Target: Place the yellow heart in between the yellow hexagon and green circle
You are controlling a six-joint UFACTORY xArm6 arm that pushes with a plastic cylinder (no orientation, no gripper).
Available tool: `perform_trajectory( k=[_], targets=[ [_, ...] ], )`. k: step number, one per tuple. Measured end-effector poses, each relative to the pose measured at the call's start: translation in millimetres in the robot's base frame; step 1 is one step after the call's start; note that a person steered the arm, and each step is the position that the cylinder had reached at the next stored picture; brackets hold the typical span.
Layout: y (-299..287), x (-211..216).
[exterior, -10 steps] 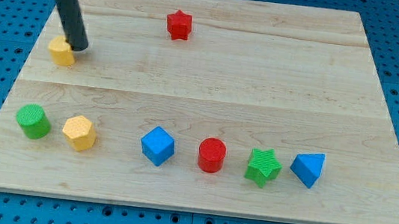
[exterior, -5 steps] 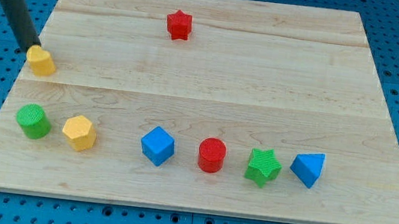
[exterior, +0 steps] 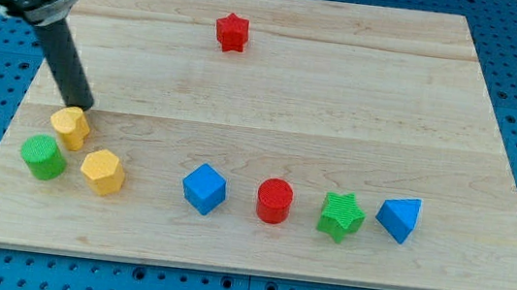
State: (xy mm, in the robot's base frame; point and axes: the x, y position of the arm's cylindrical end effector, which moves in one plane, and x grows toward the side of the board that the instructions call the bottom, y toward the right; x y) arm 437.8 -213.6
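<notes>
The yellow heart (exterior: 70, 127) lies near the board's left edge, just above the gap between the green circle (exterior: 43, 157) and the yellow hexagon (exterior: 102, 171). It nearly touches both. My tip (exterior: 79, 105) is at the heart's upper edge, touching or almost touching it. The dark rod rises from there toward the view's top left.
A red star (exterior: 232, 32) sits near the board's top. Along the bottom row stand a blue cube (exterior: 204, 189), a red cylinder (exterior: 273, 201), a green star (exterior: 341, 216) and a blue pyramid-like block (exterior: 398, 219). The wooden board (exterior: 341, 106) lies on a blue pegboard.
The yellow heart has moved down the board from the upper left to just above the green circle and yellow hexagon. My tip followed it down and slightly right.
</notes>
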Motion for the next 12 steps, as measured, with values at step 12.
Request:
perform_trajectory(
  k=[12],
  targets=[
    [7, 52]
  ],
)
